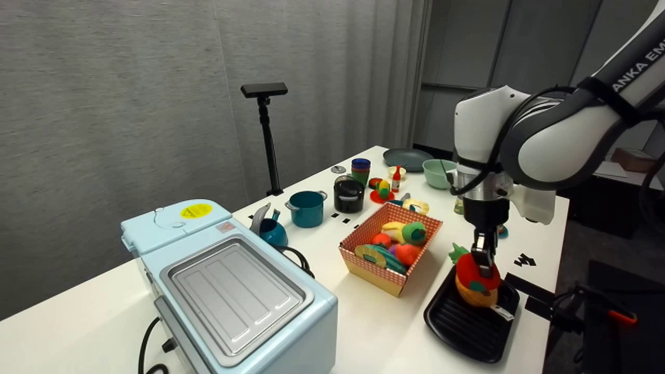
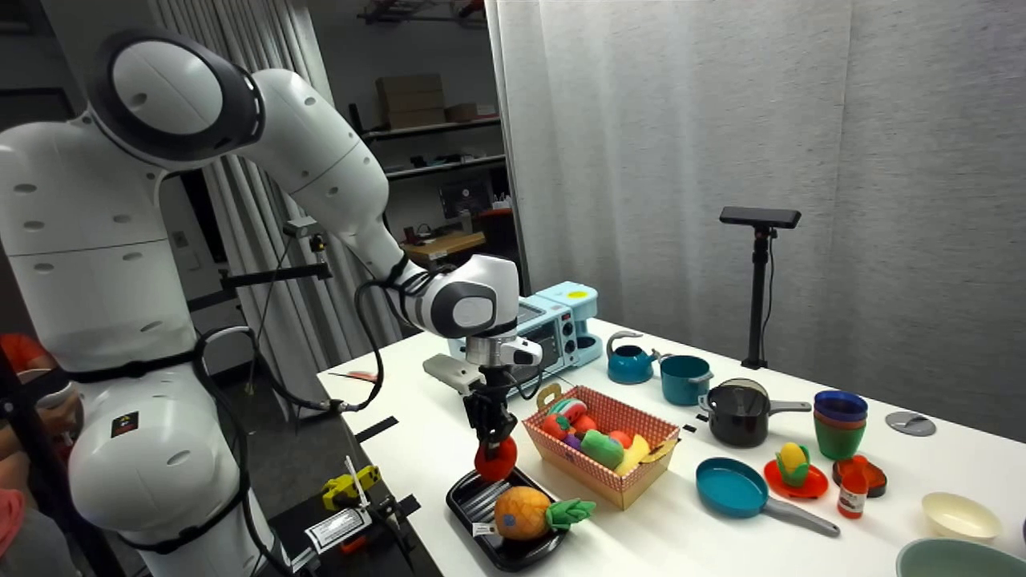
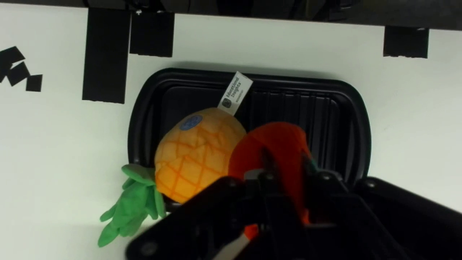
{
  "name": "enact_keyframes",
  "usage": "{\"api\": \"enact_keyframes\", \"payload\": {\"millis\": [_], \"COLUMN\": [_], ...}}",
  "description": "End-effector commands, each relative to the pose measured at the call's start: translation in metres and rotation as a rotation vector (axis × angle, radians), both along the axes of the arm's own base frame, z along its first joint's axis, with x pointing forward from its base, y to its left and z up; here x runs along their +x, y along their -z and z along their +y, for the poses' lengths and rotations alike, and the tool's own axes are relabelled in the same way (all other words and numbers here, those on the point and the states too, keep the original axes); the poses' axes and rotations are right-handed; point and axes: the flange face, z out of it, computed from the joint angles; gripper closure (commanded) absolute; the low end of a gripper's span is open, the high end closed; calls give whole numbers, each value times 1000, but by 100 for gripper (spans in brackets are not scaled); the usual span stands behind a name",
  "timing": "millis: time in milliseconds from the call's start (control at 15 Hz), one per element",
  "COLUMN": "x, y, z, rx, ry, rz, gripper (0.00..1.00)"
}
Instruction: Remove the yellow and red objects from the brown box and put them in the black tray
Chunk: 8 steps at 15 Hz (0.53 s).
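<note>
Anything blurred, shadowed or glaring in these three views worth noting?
Wrist view: gripper dark and out of focus across the red fruit, yet the tag on the pineapple is readable; soft shadow on the table along the upper side of the tray. Both exterior views: the tag is too small to read. An exterior view: pale sheen on the tray's ribs.

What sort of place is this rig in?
Probably a robotics lab or test space rather than a working kitchen. A Franka arm reaches over a white table, a camera-like bar tops a black stand, and the pineapple is a tagged toy.
</note>
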Motion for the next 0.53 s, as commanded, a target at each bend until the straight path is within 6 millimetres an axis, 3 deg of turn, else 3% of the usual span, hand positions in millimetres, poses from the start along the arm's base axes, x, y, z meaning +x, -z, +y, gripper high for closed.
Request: {"api": "enact_keyframes", "payload": {"millis": [0,67,133,267,467], "x": [9,11,13,15,19], "y": [0,0,0,1,2], "z": [10,12,13,13,10], "rx": [52,57,57,53,45], "ry": [-1,5,11,11,10], "rz": [0,0,2,2,-4], "gripper": [96,96,59,51,29]}}
